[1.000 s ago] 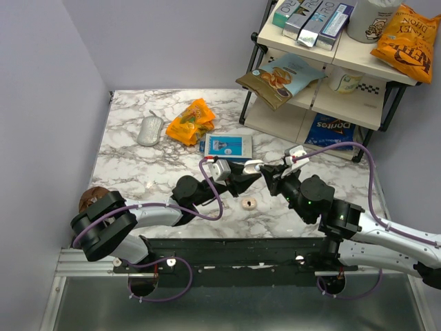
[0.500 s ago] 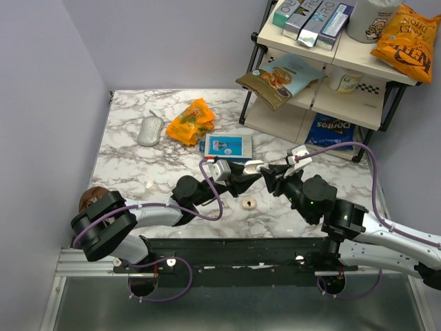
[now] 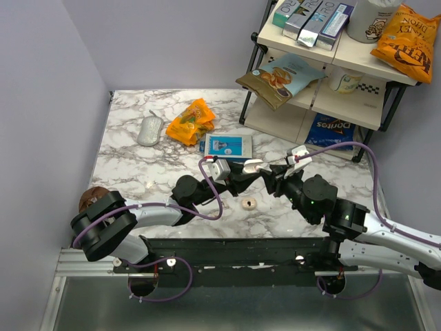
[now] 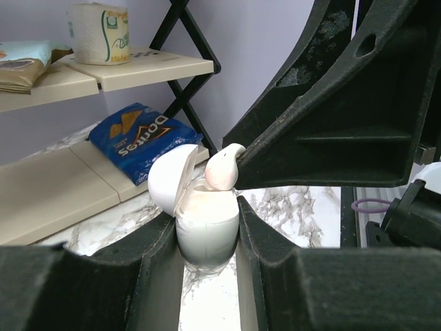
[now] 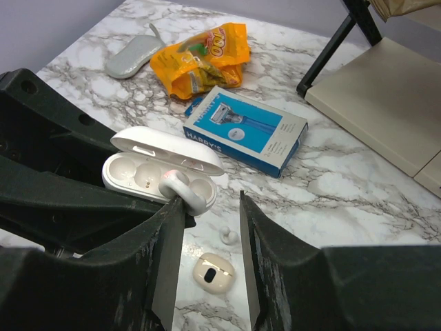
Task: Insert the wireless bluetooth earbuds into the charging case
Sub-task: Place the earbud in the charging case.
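Observation:
My left gripper point(image 3: 248, 167) is shut on the white charging case point(image 4: 207, 224), which it holds above the table with the lid point(image 4: 169, 183) open. One cream earbud point(image 5: 182, 187) rests in the case's right-hand well, partly sticking out, and it shows in the left wrist view point(image 4: 225, 167) too. It touches the left finger of my right gripper point(image 5: 211, 207), which is open with nothing between its jaws. A cream oval piece with a black spot lies on the marble below, also in the top view point(image 3: 249, 203). A tiny white piece point(image 5: 229, 236) lies beside it.
A blue-and-white flat box point(image 3: 228, 145) lies just behind the grippers. An orange snack bag point(image 3: 191, 121) and a grey mouse point(image 3: 149, 130) are at the back left. A shelf rack point(image 3: 324, 103) with snacks stands at the right. A brown lump point(image 3: 88, 198) sits at the left edge.
My right gripper has opened and edged a little right, away from the case. The left arm and the cream oval piece on the table have not moved.

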You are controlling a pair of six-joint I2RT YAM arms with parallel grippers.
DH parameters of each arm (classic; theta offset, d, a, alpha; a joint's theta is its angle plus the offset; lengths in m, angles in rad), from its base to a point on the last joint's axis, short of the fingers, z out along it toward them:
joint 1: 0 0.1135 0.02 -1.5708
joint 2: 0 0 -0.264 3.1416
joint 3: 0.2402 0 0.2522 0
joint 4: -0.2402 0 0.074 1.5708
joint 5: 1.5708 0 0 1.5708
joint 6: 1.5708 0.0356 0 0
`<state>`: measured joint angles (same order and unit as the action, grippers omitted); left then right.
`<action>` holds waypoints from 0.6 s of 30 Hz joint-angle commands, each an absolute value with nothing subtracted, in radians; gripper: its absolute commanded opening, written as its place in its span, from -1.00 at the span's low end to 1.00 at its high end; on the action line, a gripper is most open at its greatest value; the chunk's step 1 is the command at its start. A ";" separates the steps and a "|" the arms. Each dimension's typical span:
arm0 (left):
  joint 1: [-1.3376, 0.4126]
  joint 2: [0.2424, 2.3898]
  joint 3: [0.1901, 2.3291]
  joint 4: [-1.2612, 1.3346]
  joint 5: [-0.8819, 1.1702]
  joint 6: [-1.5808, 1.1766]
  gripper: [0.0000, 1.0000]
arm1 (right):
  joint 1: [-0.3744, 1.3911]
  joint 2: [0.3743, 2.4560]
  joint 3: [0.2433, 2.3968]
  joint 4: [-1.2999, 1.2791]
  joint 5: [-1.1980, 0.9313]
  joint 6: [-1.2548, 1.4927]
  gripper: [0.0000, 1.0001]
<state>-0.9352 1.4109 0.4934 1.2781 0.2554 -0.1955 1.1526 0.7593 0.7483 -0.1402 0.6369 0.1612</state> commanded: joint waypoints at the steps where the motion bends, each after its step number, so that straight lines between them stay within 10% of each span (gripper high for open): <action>1: -0.933 1.416 0.517 1.652 0.288 -0.207 -1.00 | 1.161 0.770 0.779 -0.178 0.653 0.173 -0.07; 18: -0.933 1.419 0.500 1.687 0.308 -0.235 -1.00 | 1.160 0.825 0.811 -0.178 0.695 0.184 -0.08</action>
<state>-0.9295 1.4189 0.4934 1.2778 0.2665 -0.2268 1.1530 0.8185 0.7914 -0.1593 0.6617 0.1688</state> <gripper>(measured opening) 0.376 0.457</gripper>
